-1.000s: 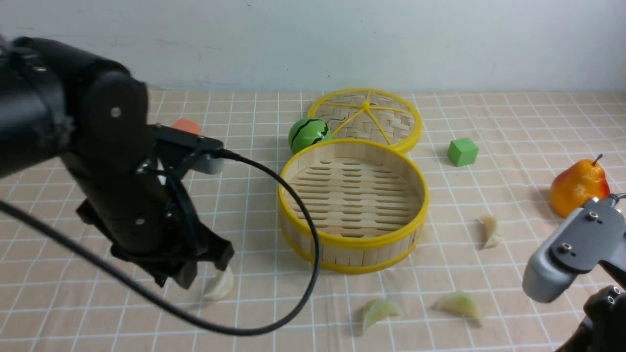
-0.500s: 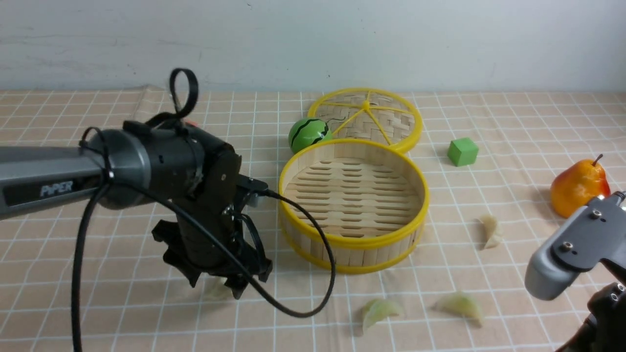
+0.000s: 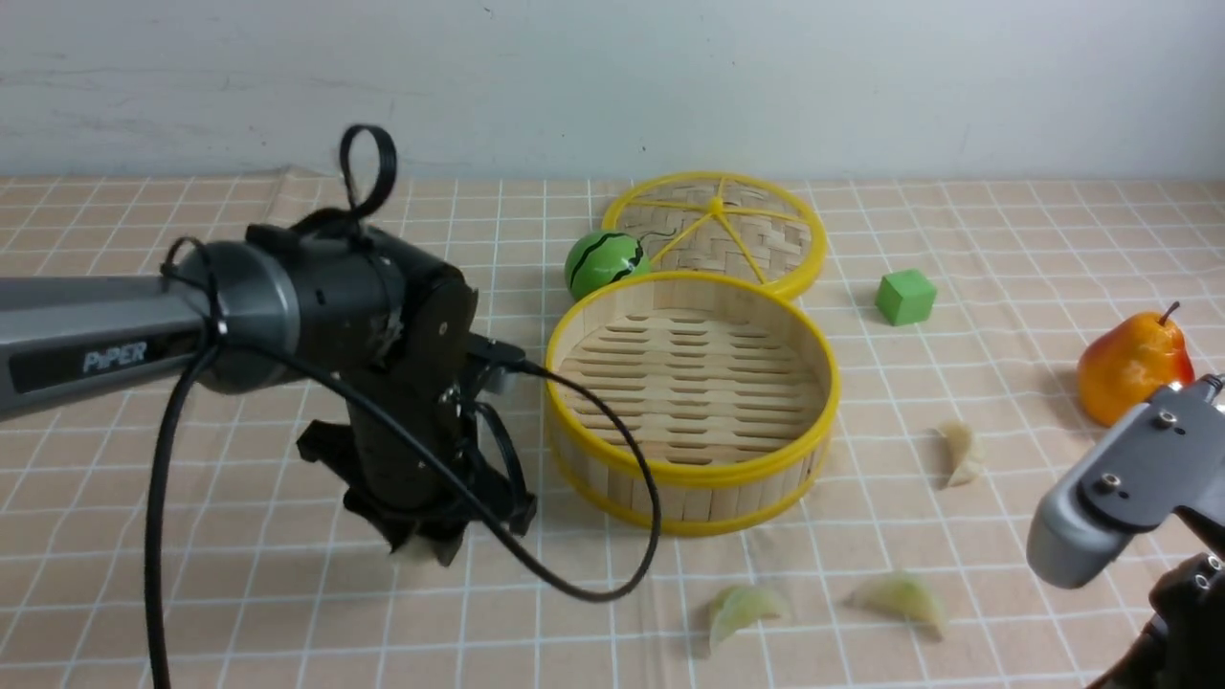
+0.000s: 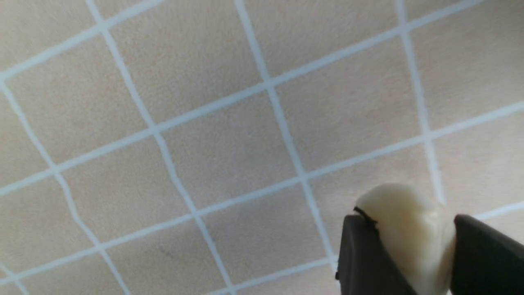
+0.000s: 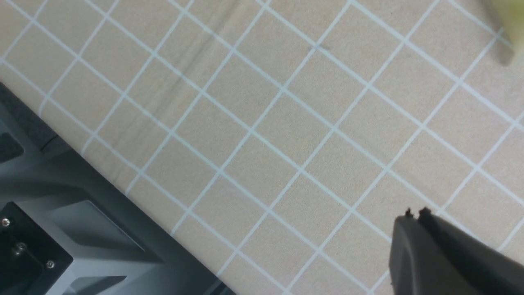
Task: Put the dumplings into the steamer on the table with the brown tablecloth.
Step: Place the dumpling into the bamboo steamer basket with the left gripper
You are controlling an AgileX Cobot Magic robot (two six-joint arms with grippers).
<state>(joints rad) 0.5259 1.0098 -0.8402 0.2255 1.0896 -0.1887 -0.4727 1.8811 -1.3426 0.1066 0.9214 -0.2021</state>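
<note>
The steamer (image 3: 691,473), a round bamboo basket with yellow rims, stands mid-table and holds nothing. My left gripper (image 3: 421,545) hangs just left of it, near the cloth, shut on a pale cream dumpling (image 4: 409,229) whose tip peeks out under the jaws (image 3: 410,552). Three more dumplings lie on the brown tablecloth (image 3: 239,593): two greenish ones in front of the steamer (image 3: 745,609) (image 3: 902,596) and a cream one to its right (image 3: 960,452). My right gripper (image 5: 415,215) is shut and empty, low at the front right.
The flat woven lid (image 3: 718,230) with yellow spokes lies behind the steamer, a small watermelon ball (image 3: 603,263) beside it. A green cube (image 3: 904,296) and a pear (image 3: 1134,364) sit to the right. The table's front edge (image 5: 123,196) shows in the right wrist view.
My left arm swung down and right over the dumpling left of the steamer, closed on it, and has risen slightly with it. The right arm has barely moved.
</note>
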